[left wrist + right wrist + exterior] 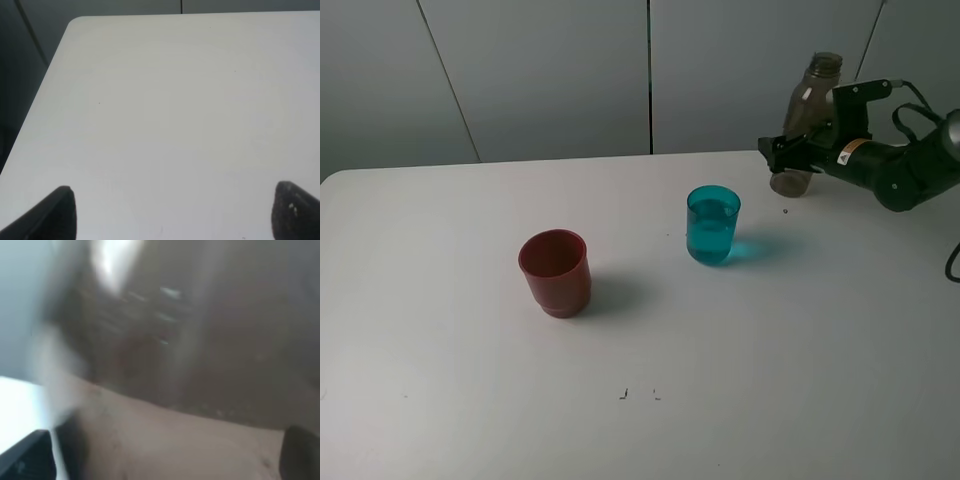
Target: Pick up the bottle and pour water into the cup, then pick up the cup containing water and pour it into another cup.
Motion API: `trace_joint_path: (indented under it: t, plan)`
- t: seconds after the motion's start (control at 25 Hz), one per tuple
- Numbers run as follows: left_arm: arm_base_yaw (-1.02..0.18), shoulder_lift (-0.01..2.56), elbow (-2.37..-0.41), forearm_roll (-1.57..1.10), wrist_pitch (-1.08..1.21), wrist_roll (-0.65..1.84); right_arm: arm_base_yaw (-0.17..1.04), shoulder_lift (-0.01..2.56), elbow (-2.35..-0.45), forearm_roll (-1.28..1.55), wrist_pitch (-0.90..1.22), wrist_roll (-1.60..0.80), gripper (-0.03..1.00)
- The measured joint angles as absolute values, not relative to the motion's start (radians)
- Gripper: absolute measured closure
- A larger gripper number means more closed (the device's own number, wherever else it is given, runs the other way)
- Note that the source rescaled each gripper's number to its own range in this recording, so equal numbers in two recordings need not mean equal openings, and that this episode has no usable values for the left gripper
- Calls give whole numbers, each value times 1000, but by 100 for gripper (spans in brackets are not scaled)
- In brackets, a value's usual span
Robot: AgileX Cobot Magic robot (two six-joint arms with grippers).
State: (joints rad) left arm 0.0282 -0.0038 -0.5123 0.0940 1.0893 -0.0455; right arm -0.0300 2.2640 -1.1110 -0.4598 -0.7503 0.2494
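While the right pincer is standing wide around the bottle, the filled cup is looking light and slippery, needing a gentle mid-wall hold.

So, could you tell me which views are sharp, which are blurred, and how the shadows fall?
Exterior high view: sharp, evenly lit; red cup and teal cup cast soft shadows to their right in the picture, the teal one's tinted. Left wrist view: clear, bare table. Right wrist view: heavily blurred, the brown bottle filling the frame.
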Motion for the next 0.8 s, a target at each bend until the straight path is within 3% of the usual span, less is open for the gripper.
trace_joint_path:
  t: [0.32,0.8]
  plan:
    - [28,-4,-512,94,1089,-46,-30,2200,-1048,-489,-706,251,-2]
    - [28,-4,-512,94,1089,-46,-30,2018,-812,-489,-692,154,-2]
